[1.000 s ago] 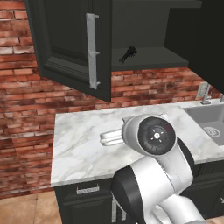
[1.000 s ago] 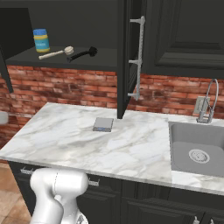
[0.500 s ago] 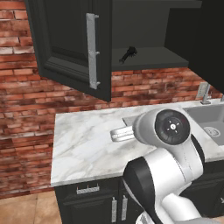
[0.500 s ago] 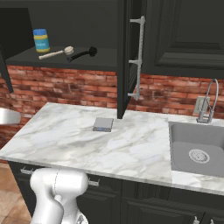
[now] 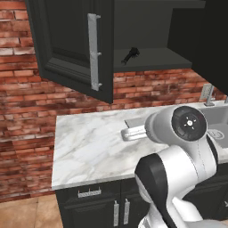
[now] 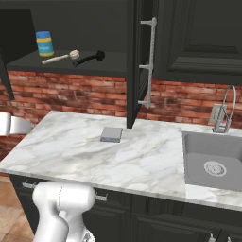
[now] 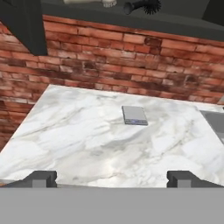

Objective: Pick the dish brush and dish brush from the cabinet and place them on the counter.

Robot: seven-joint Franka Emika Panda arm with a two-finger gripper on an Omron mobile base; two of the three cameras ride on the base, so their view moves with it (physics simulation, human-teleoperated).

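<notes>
On the dark shelf of the open black cabinet (image 6: 71, 66) lie two brushes. The cream-beige dish brush (image 6: 61, 57) is on the left with its disc head pointing right, and the black dish brush (image 6: 90, 57) lies just right of it. The black dish brush (image 5: 130, 55) also shows in the left base view. In the hand view both brushes, cream (image 7: 89, 2) and black (image 7: 142, 6), sit at the top edge. My gripper (image 7: 111, 179) is open and holds nothing. It hovers high in front of the white marble counter (image 7: 87, 140), at about shelf height.
A flat grey square pad (image 6: 111, 134) lies mid-counter. A blue and yellow can (image 6: 45, 43) stands on the shelf, left of the brushes. The left cabinet door (image 5: 75, 49) hangs open, and so does the one with the silver handle (image 6: 149, 61). Sink (image 6: 215, 160) and faucet (image 6: 226, 111) are at the right.
The arm's big joint has swung right and upward in the left base view. The hand has come in at the left edge of the right base view. The brushes have not moved.
</notes>
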